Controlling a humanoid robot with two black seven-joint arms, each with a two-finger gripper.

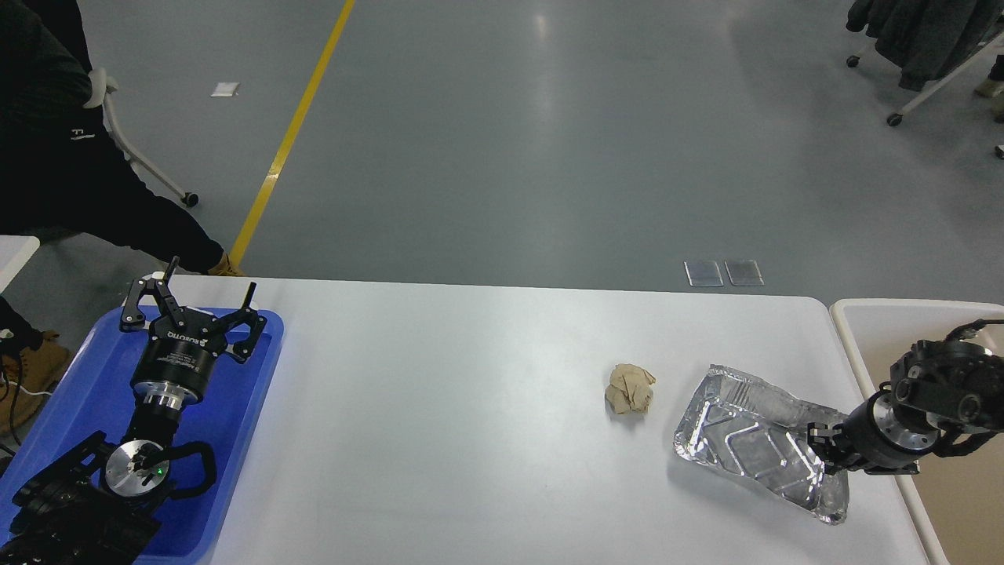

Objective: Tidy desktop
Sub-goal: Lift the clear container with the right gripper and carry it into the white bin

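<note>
Black and spread wide, our left claw (192, 302) hangs with its fingers apart over the far end of the blue tray (70, 408), gripping nothing. The tray lies at the left end of the worktop (439, 424) and runs past its left edge toward us. Our right claw (820, 447) reaches in from the right and meets the near right rim of the crumpled foil tray (745, 439); its fingers are small and dark against the foil, and they pinch the rim.

The foil tray lies tilted near the worktop's right edge, its near corner close to the front right. Just to its left, apart from it, sits a crumpled ball of tan paper (630, 388). Beyond the right edge, just beside the worktop, stands the beige bin (851, 314), its rim running along that edge, with our right arm crossing above it.

Between the blue tray and the paper ball the worktop lies bare, a broad stretch from the far edge to the near one. The worktop itself is white, smooth and faintly glossy, with rounded far corners, and fills the lower half of the view. Past its far edge is grey floor with a yellow line (290, 137) slanting away at left.
</note>
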